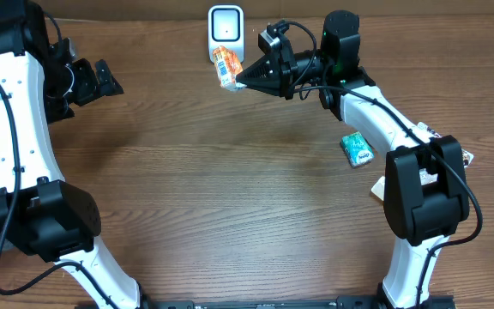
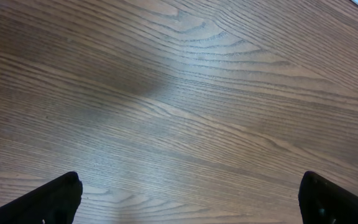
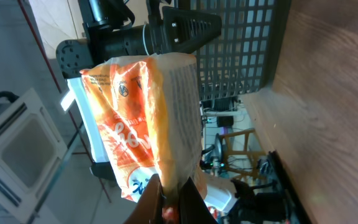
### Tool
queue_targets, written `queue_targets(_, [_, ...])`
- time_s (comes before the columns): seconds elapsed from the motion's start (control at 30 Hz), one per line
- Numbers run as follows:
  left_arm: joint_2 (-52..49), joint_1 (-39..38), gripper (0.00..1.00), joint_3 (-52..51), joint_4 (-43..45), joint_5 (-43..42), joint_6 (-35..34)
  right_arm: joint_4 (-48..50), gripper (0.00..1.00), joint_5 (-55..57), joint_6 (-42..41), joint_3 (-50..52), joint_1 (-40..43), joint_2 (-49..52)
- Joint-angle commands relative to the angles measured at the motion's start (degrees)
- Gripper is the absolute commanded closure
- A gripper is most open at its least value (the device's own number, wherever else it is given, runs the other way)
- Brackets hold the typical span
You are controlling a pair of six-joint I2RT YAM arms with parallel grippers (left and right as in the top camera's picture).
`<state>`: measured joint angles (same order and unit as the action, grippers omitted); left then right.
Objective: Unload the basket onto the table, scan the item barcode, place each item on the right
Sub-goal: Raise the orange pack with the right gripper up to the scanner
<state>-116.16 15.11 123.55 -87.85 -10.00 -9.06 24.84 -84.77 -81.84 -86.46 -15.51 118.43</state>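
An orange and white snack packet [image 1: 225, 65] hangs in the air at the back of the table, pinched at its edge by my right gripper [image 1: 245, 77], which is shut on it. The packet sits just below the white barcode scanner [image 1: 225, 24]. In the right wrist view the packet [image 3: 142, 118] fills the middle, its lower edge between the fingers [image 3: 151, 202]. My left gripper [image 1: 101, 79] is open at the far left, away from the packet. Its view shows only bare wood between its two fingertips [image 2: 61, 196].
A small green packet [image 1: 357, 148] lies on the wooden table [image 1: 230, 197] by the right arm. More items sit at the right edge [image 1: 466, 158]. A dark wire basket [image 3: 241, 43] shows in the right wrist view.
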Motion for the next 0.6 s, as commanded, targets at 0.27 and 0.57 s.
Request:
queue_targets(0.27, [0.7,0.2,0.01,0.8,0.1,0.2,-0.3,-10.8,0.96,3.2,13.6,-0.1,-0.2,-1.6])
queue_targets(0.57, [0.7,0.2,0.0,0.8,0.1,0.2,-0.3,-54.1,0.96,37.2,43.5,-0.1,-1.0,-1.6])
